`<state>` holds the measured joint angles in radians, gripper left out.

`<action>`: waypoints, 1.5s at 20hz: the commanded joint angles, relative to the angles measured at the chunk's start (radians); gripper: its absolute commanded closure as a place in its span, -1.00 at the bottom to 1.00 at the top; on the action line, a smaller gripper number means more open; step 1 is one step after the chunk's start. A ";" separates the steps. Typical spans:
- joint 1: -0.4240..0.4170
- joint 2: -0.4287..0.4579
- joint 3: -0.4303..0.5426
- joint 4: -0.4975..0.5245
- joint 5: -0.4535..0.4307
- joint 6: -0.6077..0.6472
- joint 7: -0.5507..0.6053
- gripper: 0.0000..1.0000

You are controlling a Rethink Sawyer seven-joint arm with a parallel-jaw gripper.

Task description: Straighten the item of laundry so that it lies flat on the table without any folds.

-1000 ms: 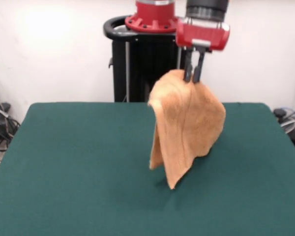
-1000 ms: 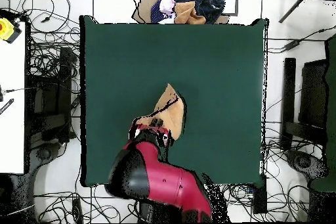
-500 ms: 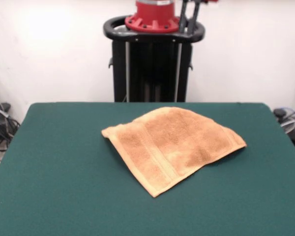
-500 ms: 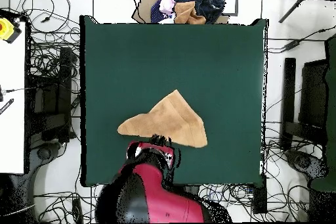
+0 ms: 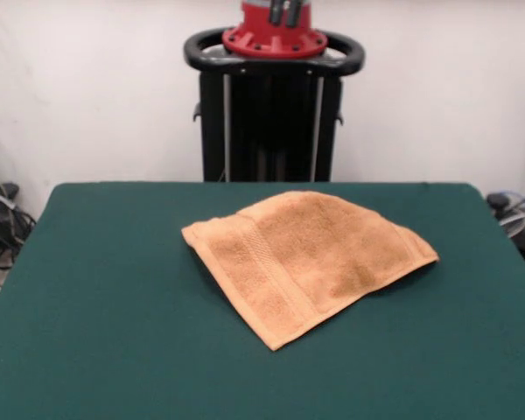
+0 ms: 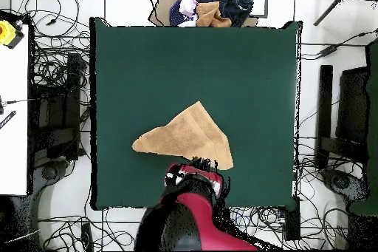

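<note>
**While the towel rests folded, the arm is lifted away from it**

Although the towel lies on the table, it is not yet flat. In the front view it makes a shape with about three corners, and a woven band runs across the left part of the upper layer, so I judge that it is doubled over itself. In the overhead view the towel looks like a triangle, somewhat toward the robot's side of the table's middle, with green cloth free on all sides.

The gripper shows only as two dark tips at the top edge of the front view, high above the table and well apart from the towel. From so little I cannot tell if the fingers are open or closed; they hold nothing that I can see. In the overhead view the red arm covers the table's edge just beside the towel.

About handling: terry cloth is light, soft and limp. It will hang down when lifted and will not slip easily on the felt-like table cover. It is not fragile. A good place to take hold is probably a corner of the upper layer, for example the pointed corner nearest the front camera, pinching one layer only, so the fold can be drawn open.
</note>
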<state>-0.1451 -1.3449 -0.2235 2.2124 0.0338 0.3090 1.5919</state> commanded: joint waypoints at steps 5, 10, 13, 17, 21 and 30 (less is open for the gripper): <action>-0.083 0.220 0.191 0.136 -0.064 -0.370 0.217 1.00; -0.128 0.226 0.248 0.158 -0.071 -0.442 0.244 -1.00; -0.148 0.233 0.277 0.164 -0.085 -0.493 0.265 -1.00; -0.153 0.254 0.291 0.173 -0.069 -0.530 0.297 -1.00; -0.161 0.286 0.307 0.156 -0.075 -0.572 0.301 -1.00; -0.171 0.388 0.319 0.107 -0.099 -0.700 0.291 -1.00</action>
<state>-0.3075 -1.0604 0.0120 2.2895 -0.0186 -0.2926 1.5919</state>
